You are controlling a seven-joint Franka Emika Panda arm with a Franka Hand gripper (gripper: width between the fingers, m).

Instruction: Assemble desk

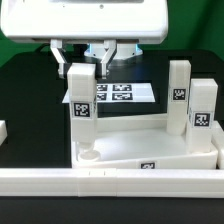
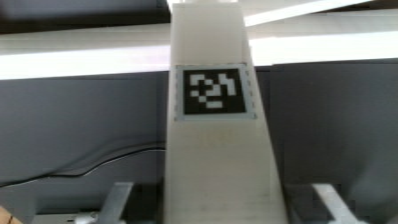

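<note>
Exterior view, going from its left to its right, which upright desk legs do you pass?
Leg held in the gripper at → leg at the back → leg nearest the right edge.

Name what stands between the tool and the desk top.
A white tagged leg, upright, foot at the desk top's corner, top under the tool; the exterior view shows it.

A black table under even light, with the marker board lying flat on it
</note>
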